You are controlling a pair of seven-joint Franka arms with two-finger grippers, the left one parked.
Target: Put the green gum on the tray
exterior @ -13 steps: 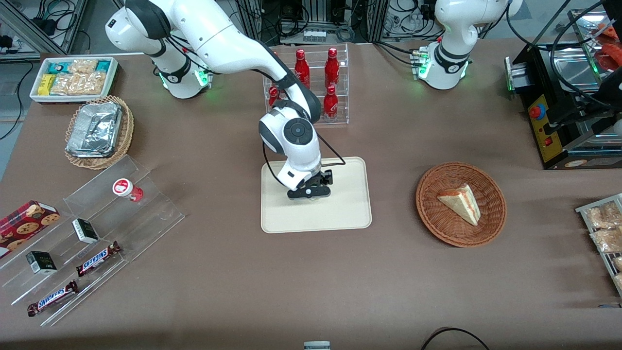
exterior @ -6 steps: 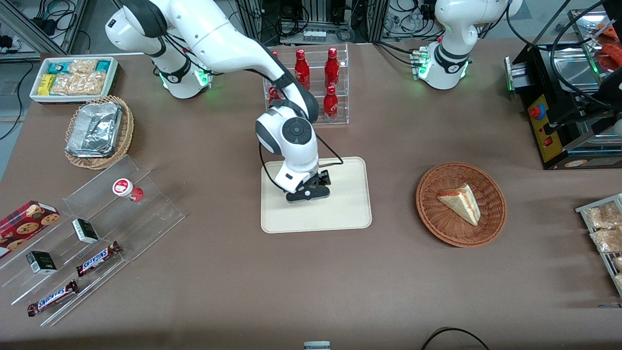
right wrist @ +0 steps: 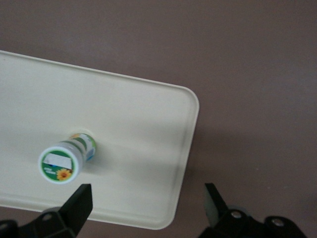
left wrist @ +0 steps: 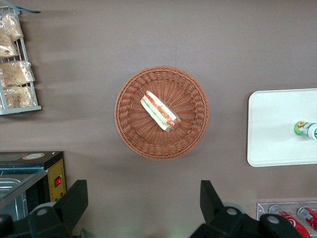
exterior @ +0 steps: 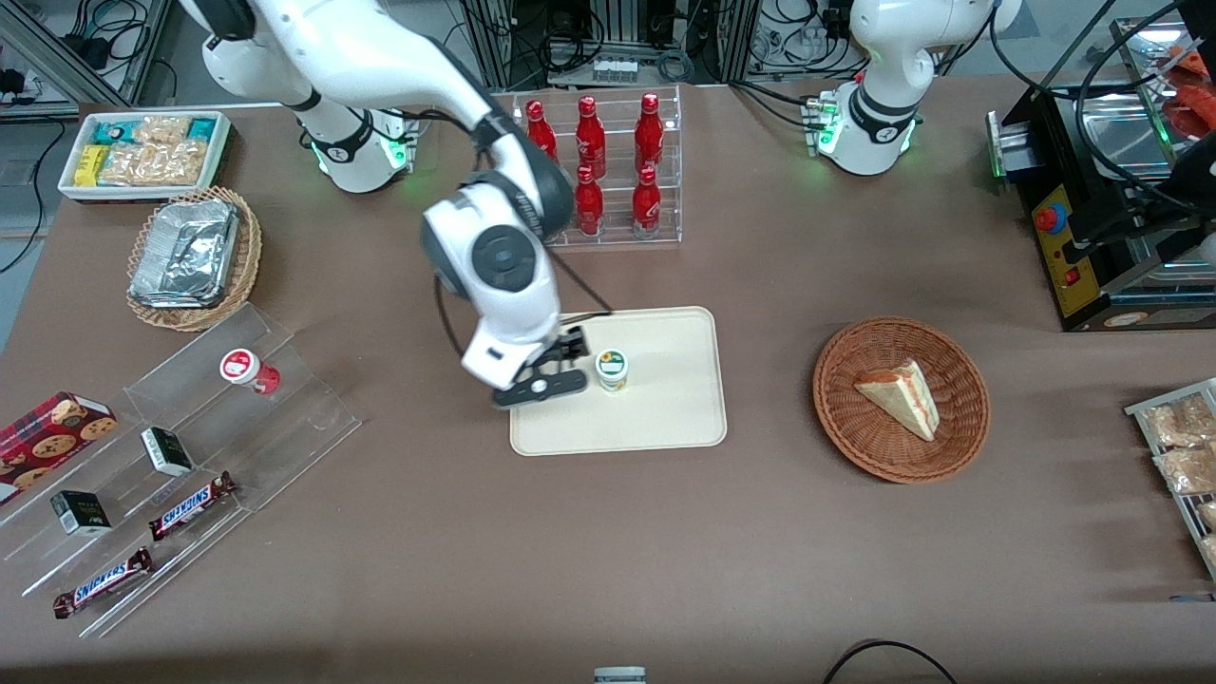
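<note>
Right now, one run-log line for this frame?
phase: release done | green gum: upright on tray, free of claw | claw: open, raised above tray's edge toward working arm's end | task: looks complete

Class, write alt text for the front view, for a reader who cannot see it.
The green gum stands upright on the cream tray at the table's middle, released. The right arm's hand hangs open beside it, above the tray's edge toward the working arm's end. A basket holding a sandwich wedge sits toward the parked arm's end.
</note>
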